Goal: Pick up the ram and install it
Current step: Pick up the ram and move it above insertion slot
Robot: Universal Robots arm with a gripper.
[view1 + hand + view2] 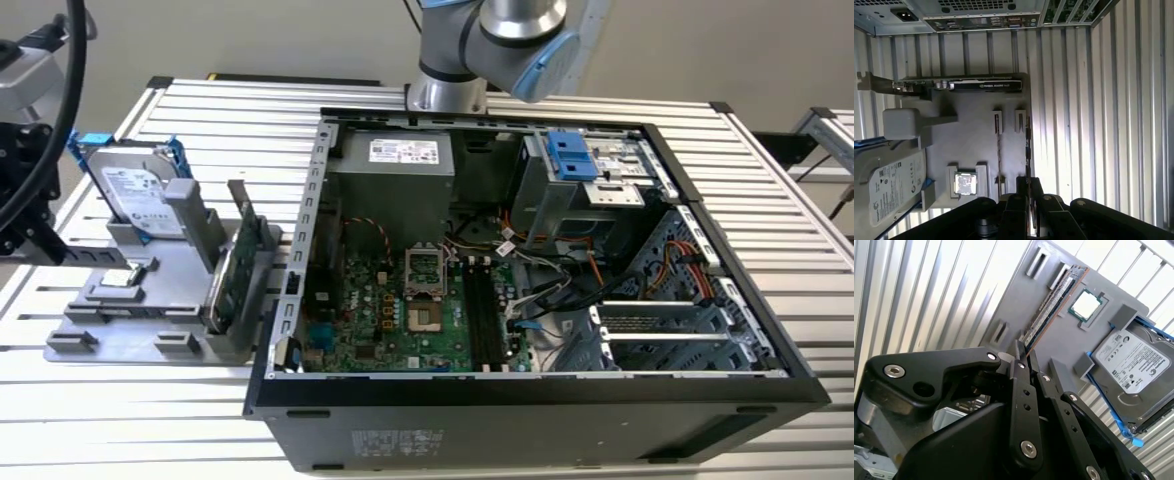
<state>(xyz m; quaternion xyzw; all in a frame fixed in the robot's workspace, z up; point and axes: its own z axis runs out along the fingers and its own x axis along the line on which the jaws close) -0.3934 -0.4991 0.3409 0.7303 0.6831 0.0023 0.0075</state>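
Fingers (1023, 390) in the second wrist view are drawn nearly together. The ram's (1051, 302) near end runs in between their tips, so I judge them clamped on it. The ram stands on edge over the tray (1014, 297), its long axis running straight away from the fingers toward the tray's far end. The chip (1085, 305) and the drive (1131, 365) sit on the tray to one side of it. Whether the ram is seated in the tray or just clear of it, I cannot tell.

In the first wrist view the ram (1027, 150) shows edge-on as a thin dark line along the tray's (974, 145) edge farthest from the drive (889, 185). It starts at the fingers (1035, 192) and points at the case (979, 15), which lies beyond the tray's far end, past the card (979, 85).

In the exterior view the tray (114, 350) lies on the slatted surface (134, 420) beside the open case (534, 430). The board's long dark slots (483, 310) are well apart from the tray and, as I judge it, run crosswise to the ram's axis.
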